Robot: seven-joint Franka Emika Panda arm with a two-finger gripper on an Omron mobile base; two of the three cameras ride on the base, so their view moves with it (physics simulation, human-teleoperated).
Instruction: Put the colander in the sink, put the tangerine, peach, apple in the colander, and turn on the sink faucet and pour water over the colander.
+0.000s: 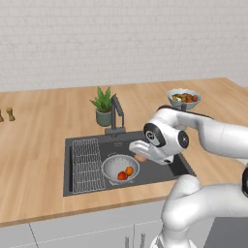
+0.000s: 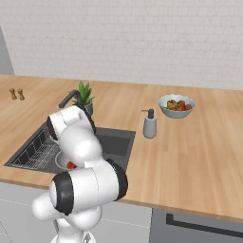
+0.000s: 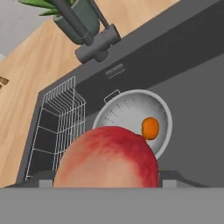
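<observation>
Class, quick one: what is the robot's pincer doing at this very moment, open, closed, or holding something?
Pincer: closed on the peach, held above the colander in the sink.

The colander (image 1: 119, 167) sits in the sink (image 1: 179, 166), right of the rack (image 1: 87, 164), tangerine (image 1: 129, 170) inside.

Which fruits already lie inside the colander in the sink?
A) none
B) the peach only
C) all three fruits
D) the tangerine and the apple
D: the colander holds the orange tangerine and the red apple; the gripper holds the peach above the sink.
</observation>
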